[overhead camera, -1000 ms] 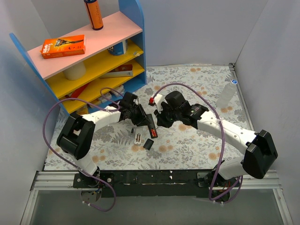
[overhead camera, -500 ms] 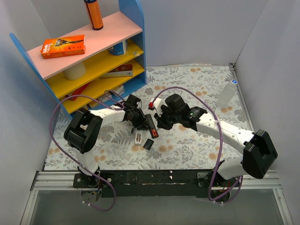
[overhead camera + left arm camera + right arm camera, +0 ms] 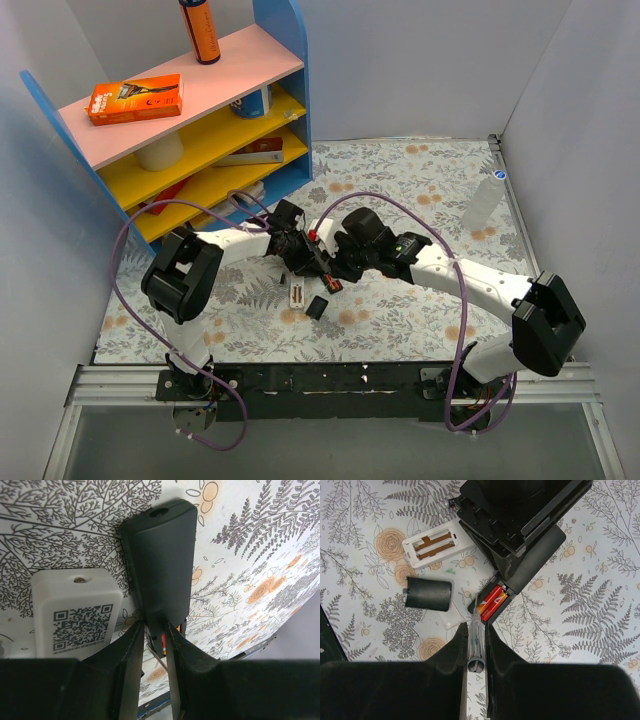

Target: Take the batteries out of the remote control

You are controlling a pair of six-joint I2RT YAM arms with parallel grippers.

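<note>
My left gripper (image 3: 155, 632) is pressing on top of the black remote control (image 3: 162, 555), holding it down on the floral mat. In the right wrist view the remote's (image 3: 535, 555) compartment is open, and two red-orange batteries (image 3: 491, 602) lie side by side in it. My right gripper (image 3: 476, 630) is shut on a slim clear pen-like tool (image 3: 476, 640). The tool's metal tip touches the near end of the batteries. From above, both grippers (image 3: 300, 250) (image 3: 335, 270) meet over the remote (image 3: 322, 268).
A white remote (image 3: 436, 544) lies beside the black one, its compartment open and empty. A small black cover (image 3: 427, 594) lies on the mat nearby. A blue shelf unit (image 3: 200, 130) stands at the back left, and a clear bottle (image 3: 482, 203) at the back right.
The right arm has moved down slightly, bringing the tool tip to the open battery compartment. The left gripper has moved down onto the black remote.
</note>
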